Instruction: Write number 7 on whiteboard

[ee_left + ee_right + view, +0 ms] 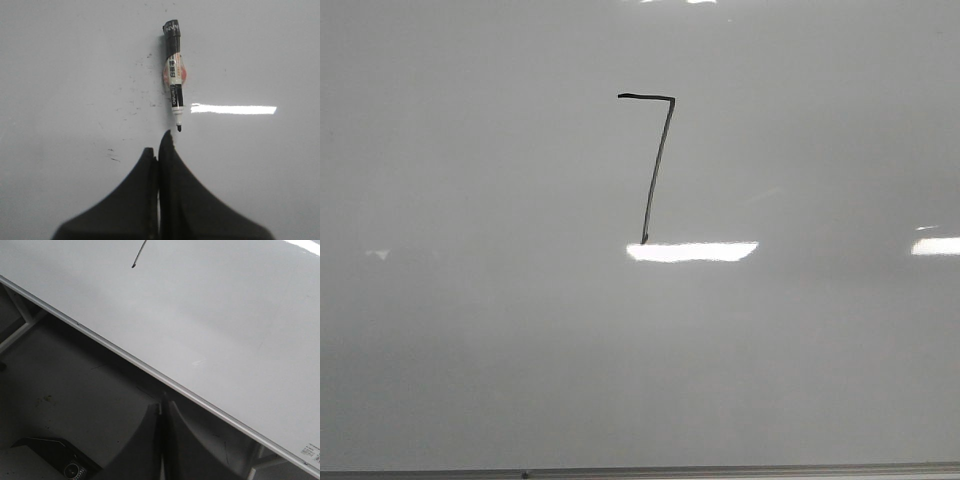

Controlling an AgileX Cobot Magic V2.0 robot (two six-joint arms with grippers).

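— What's the surface like from where you stand?

— Glossy pale grey all over. In the front view the whiteboard (470,330) fills the frame, with a thin metal edge along the very bottom and a bright strip of reflected light (692,251) just right of centre.

— Start close. What are the arms doing?

— In the left wrist view the left gripper (159,152) rises from the bottom centre, its two dark fingers pressed together with only a hairline seam between them, and nothing in their grasp. Just past the tips, a little above the middle of the frame, a marker (174,80) lies flat on a pale grey surface: uncapped, black nib toward the fingers and just short of touching them, black end pointing away. A white and red label wraps its barrel.

— And the other arm?

— The right gripper (162,407) sits at the bottom centre of its frame, fingers likewise closed tight and holding nothing. The board's metal-framed edge runs diagonally behind it from the upper left to the lower right, with dark floor (65,390) below.

— The digit?

— Farthest off. The number 7 (657,170) stands in the upper centre of the front view: a short black top stroke, then a long downstroke slanting left, ending right at the reflection's left end. Its tail shows at the top of the right wrist frame.
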